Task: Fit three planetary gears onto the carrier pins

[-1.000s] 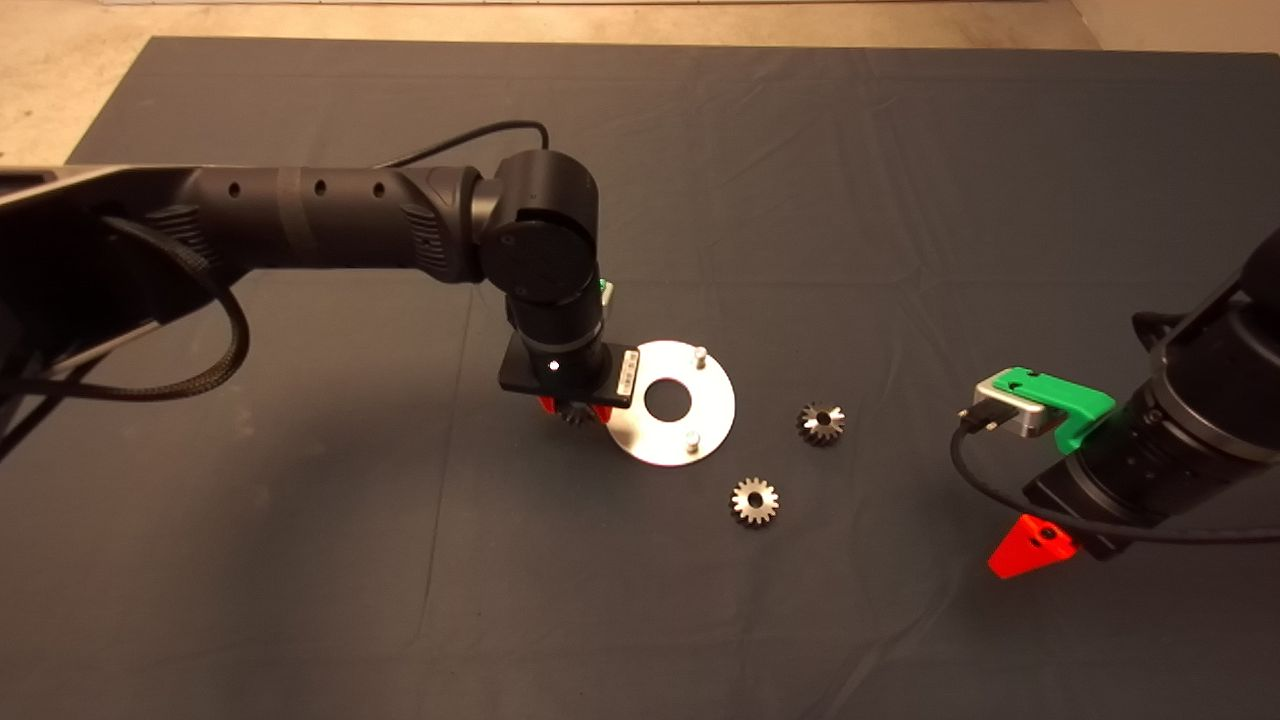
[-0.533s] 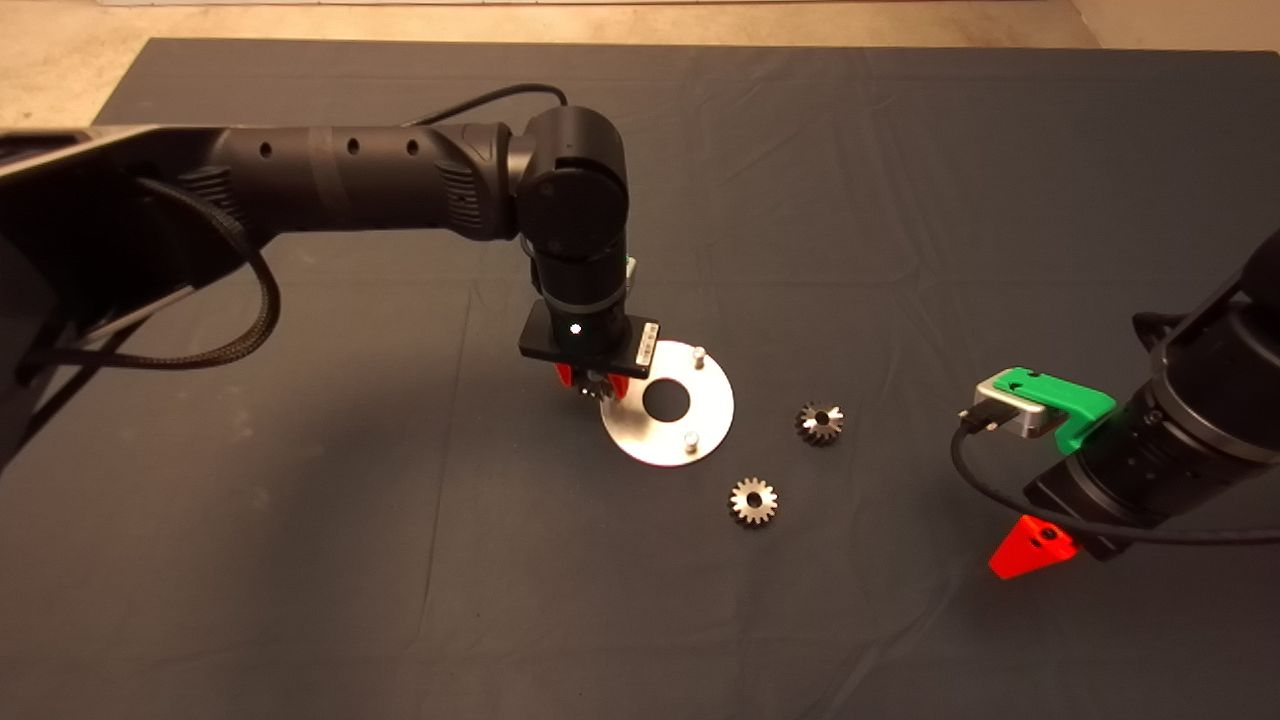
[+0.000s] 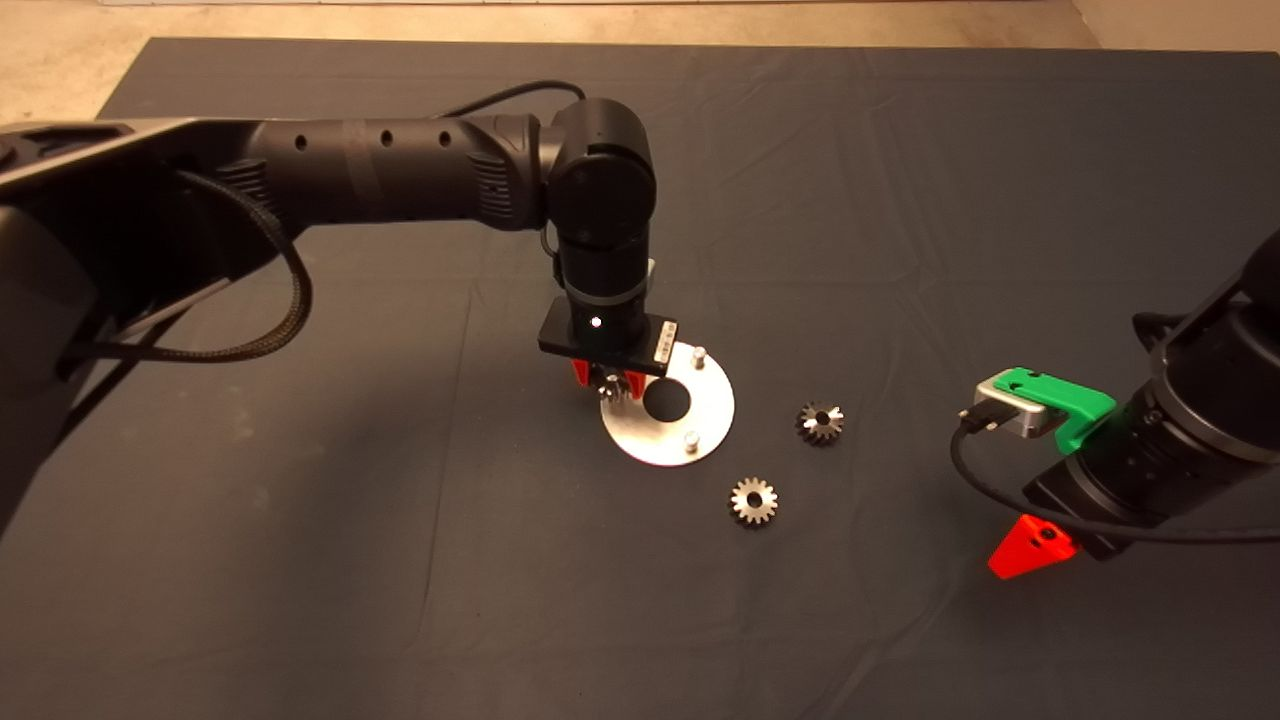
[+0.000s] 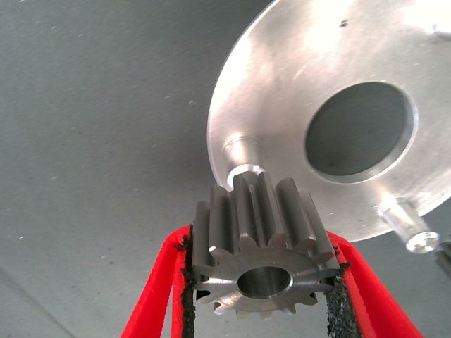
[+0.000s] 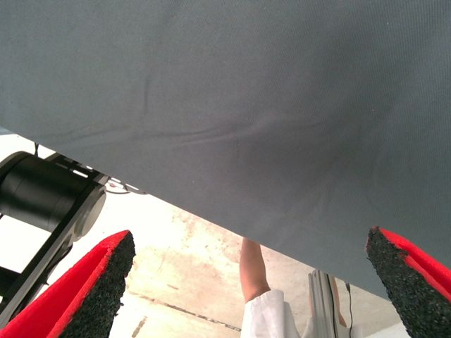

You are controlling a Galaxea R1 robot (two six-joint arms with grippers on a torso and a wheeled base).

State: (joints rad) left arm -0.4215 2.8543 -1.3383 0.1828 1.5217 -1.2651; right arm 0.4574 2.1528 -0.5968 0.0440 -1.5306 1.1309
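One planetary gear (image 4: 264, 253) was clamped by its teeth between the left gripper (image 3: 608, 381) fingers (image 4: 158, 296), bore exposed above a carrier pin (image 4: 239, 151), while the right gripper (image 3: 1030, 545) waited with fingers wide apart.

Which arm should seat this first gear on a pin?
Left. The left gripper already clamps a gear right beside a carrier pin on the disc. The right gripper waits open at the mat's edge.

Left gripper (image 3: 609, 383) is positioned over the left rim of the carrier disc (image 3: 700, 420), a gear (image 3: 612, 385) pinched between its red fingers. Two pins (image 3: 699, 353) (image 3: 690, 438) are seen bare. Two gears (image 3: 821, 422) (image 3: 753, 501) are laid on the mat (image 3: 300, 560) right of the disc. Right gripper (image 3: 1030, 548) is parked at the lower right.
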